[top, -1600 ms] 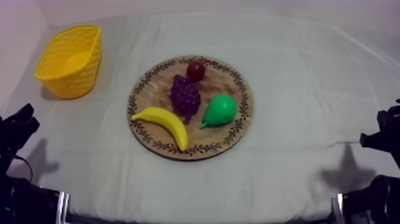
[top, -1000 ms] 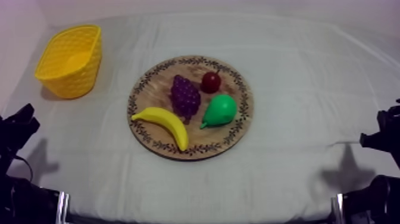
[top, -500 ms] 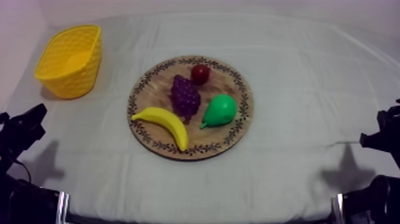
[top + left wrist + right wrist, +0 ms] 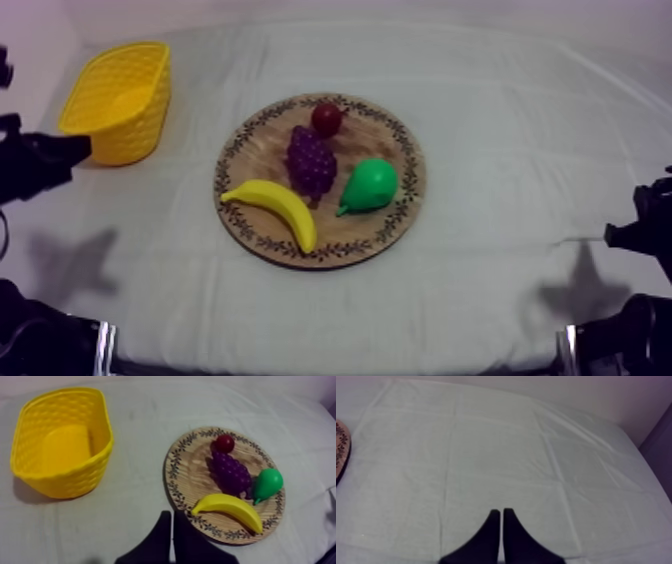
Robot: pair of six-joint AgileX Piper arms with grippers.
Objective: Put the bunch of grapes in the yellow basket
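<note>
Left tool (image 4: 80, 150) has risen beside the woven yellow basket (image 4: 135, 125), closed on nothing.

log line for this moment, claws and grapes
left claw: shut, empty, near yellow basket | right claw: shut, empty, over cloth | bunch of grapes: on wooden board, untouched

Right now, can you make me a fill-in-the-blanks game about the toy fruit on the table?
1. The grapes lie on the board, not yet in the ____ basket.
2. The pear is coloured ____.
3. Counting the banana and the small red fruit too, the board holds ____ pieces of fruit.

Missing words: yellow, green, four.
</note>
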